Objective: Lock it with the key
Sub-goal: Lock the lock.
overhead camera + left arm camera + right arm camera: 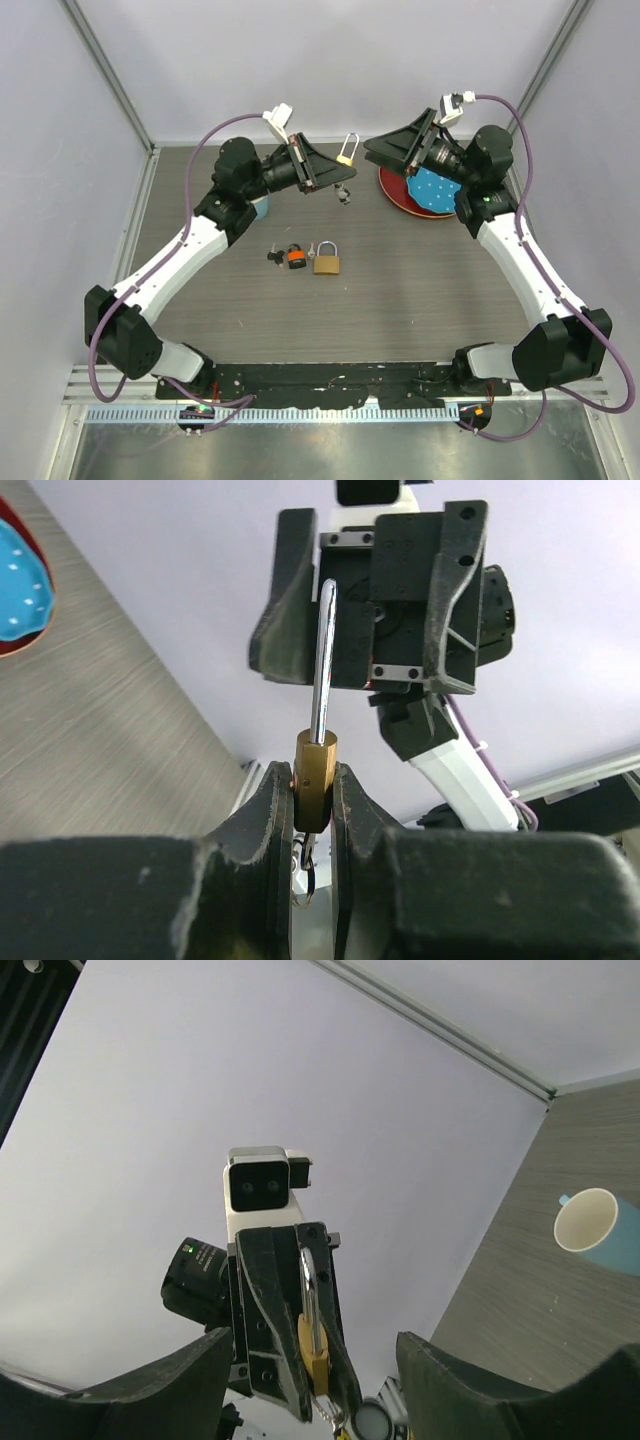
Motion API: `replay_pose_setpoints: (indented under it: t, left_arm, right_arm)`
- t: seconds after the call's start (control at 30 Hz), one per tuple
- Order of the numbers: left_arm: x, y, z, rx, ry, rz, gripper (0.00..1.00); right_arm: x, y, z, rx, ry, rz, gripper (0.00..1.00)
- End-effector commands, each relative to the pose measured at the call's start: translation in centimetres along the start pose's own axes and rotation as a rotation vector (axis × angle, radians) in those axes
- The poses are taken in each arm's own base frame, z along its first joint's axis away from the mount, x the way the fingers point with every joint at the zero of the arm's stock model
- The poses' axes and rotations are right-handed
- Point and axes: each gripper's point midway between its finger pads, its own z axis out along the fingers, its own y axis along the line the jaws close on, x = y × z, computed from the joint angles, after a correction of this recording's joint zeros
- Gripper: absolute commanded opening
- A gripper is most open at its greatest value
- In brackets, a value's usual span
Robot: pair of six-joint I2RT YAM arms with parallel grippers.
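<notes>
The left gripper [313, 805] is clamped on a small brass padlock [314, 775] with a long steel shackle [322, 670]; the right gripper [382, 158] gapes. Only overhead shows the orange-and-black padlock [294, 257], on the woodgrain table [420, 300] beside a big brass padlock [328, 263].

Small brass padlock [314, 780], glossy steel shackle [322, 660]; matt black plastic left fingers [262, 830]

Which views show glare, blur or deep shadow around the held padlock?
Top external: even light, soft shadows, sharp, but the small padlock is tiny. Left wrist: padlock crisp with a glint along its shackle; the left gripper clamping it is dark and soft-focused. Right wrist: the right gripper's fingers are black and blurred, the padlock small against the black left gripper.
</notes>
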Motion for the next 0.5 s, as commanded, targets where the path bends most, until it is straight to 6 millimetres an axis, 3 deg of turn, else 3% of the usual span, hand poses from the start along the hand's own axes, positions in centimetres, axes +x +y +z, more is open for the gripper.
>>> replay_pose_setpoints:
  t: [0.0,0.07,0.27,0.37,0.4,0.47]
  left_arm:
    - [-1.2,-4.6,0.8,0.139,-0.072,0.058,0.00]
    - [-0.9,-4.7,1.1,0.145,-0.064,0.053,0.00]
    - [-0.3,-4.6,1.4,0.140,-0.040,0.051,0.00]
    - [-0.1,-4.4,1.3,0.130,-0.034,0.052,0.00]
    - [0.0,-4.3,1.3,0.130,-0.030,0.048,0.00]
    - [0.1,-4.3,1.3,0.128,-0.023,0.046,0.00]
  right_arm:
    - [-0.6,3.4,1.2,-0.099,-0.022,-0.060,0.67]
    - [0.0,3.6,1.9,-0.110,-0.006,-0.056,0.64]
    - [-0.1,4.4,2.7,-0.134,-0.008,-0.061,0.40]
    - [0.0,4.7,2.9,-0.141,0.006,-0.063,0.22]
    - [0.0,4.7,3.0,-0.143,0.009,-0.061,0.07]
    - [0.3,4.6,3.1,-0.139,0.016,-0.059,0.02]
